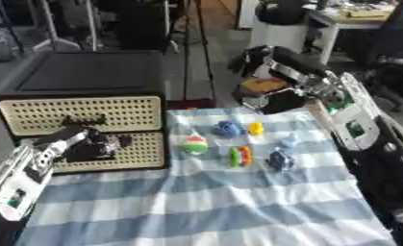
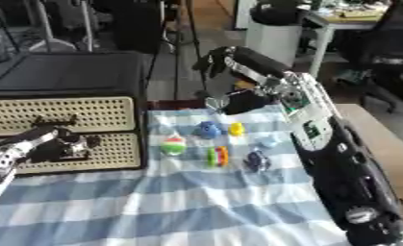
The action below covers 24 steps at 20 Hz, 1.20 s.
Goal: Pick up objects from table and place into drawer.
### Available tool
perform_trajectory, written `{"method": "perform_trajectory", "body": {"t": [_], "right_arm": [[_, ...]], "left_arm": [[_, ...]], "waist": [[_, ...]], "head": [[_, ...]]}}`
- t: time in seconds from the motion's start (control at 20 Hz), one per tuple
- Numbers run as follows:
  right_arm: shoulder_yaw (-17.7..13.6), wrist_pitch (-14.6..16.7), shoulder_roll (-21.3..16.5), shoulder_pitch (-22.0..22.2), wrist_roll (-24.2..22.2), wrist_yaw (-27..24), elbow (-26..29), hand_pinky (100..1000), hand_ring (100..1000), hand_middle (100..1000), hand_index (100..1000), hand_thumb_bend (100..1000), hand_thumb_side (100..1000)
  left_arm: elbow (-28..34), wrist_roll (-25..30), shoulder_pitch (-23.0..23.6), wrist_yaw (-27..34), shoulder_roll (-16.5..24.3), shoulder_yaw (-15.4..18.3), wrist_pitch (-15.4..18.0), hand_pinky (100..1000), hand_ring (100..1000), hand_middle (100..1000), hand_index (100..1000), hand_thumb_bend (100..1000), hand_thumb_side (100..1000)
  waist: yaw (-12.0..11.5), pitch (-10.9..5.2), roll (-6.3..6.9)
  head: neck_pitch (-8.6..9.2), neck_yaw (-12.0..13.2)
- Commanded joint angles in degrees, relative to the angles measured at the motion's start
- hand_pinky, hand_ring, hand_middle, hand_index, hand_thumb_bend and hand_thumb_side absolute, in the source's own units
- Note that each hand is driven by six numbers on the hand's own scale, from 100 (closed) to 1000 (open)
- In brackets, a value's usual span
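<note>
Lying on the checked cloth over the surface, six small toys cluster right of the two-drawer cabinet in the left eye view. Left hand curls its fingers at the lower drawer.

Right eye view shows more of the right hand, raised high above the table; whether its fingers are apart, I cannot tell.

My left hand covers part of the lower drawer; I can't tell its grip. The small toys include a yellow duck and a striped ball.
</note>
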<state>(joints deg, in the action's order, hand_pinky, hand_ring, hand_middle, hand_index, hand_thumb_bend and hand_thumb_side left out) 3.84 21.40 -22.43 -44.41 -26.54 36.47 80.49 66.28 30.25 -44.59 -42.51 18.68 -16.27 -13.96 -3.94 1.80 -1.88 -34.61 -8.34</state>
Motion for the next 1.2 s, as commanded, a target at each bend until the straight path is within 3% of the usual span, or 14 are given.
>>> {"method": "perform_trajectory", "body": {"t": [0.05, 0.85, 1.2], "right_arm": [[-0.83, -0.16, -0.84, -0.92, -0.1, -0.56, 0.89, 706, 670, 688, 833, 229, 482], [-2.29, -1.56, -2.54, 3.02, 0.3, -3.8, 4.61, 688, 655, 666, 830, 204, 496], [-3.4, -3.0, -4.14, 6.82, 2.86, -8.76, 9.25, 630, 604, 614, 806, 206, 484]], "left_arm": [[3.58, -1.72, -0.24, 1.29, 1.84, 0.9, 0.26, 603, 624, 673, 793, 674, 1000], [36.68, -4.73, 14.54, 9.58, 11.72, 3.19, -0.75, 513, 508, 567, 733, 649, 1000], [46.54, -8.4, 20.88, 13.48, 12.08, 5.61, -1.31, 481, 479, 546, 724, 670, 1000]], "waist": [[0.06, -0.62, 0.13], [-0.68, -1.13, 0.3], [-1.21, -1.36, 0.3]], "head": [[0.41, -0.16], [-0.34, -0.48], [-0.96, -0.07]]}}
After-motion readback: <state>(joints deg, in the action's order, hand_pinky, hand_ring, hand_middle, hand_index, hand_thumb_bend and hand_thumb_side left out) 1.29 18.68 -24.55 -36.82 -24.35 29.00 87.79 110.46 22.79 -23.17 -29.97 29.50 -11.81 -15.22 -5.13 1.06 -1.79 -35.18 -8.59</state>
